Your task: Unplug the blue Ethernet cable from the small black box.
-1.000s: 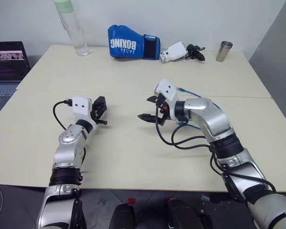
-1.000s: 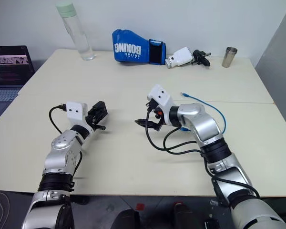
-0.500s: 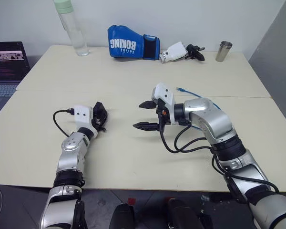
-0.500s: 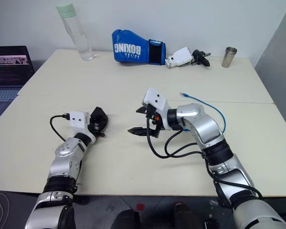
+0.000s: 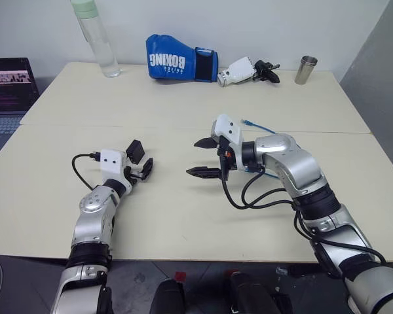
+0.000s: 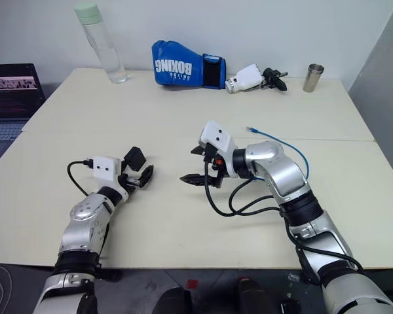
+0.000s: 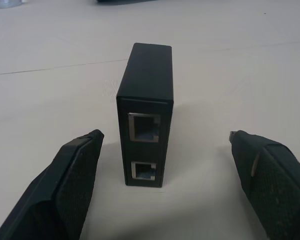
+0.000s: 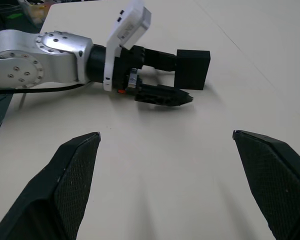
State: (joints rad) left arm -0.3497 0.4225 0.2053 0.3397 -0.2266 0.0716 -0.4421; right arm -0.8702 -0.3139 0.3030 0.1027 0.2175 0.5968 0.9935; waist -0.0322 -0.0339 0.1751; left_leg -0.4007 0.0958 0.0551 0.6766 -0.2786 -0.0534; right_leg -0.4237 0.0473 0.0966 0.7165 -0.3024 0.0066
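So from where I'm driving this, the unplugging looks done. Closest to me, the left gripper (image 7: pixel 165 165) has its fingers spread wide with nothing in them, and the small black box (image 7: pixel 146 112) stands on its narrow edge on the table (image 5: pixel 183 216) right in front of them, apart from both fingers. In the left wrist view I can see both ports staring back at me, and both are bare. In the head view the box sits at about 9 o'clock from the middle of the table.

The right gripper (image 5: pixel 200 157) hangs over the table middle, pointing toward the box, fingers also wide and carrying nothing. The blue cable (image 5: pixel 257 124) lies behind the right forearm, at roughly 2 o'clock, one plug end showing loose on the table, well apart from the box. Part of it is hidden by the arm.

Far edge, 12 o'clock-ish: a water bottle (image 5: pixel 92 36), blue boxing glove (image 5: pixel 180 57), metal cup (image 5: pixel 306 69).

My read: all that's left is backing both arms off without tipping that box, since it's standing tall and narrow.
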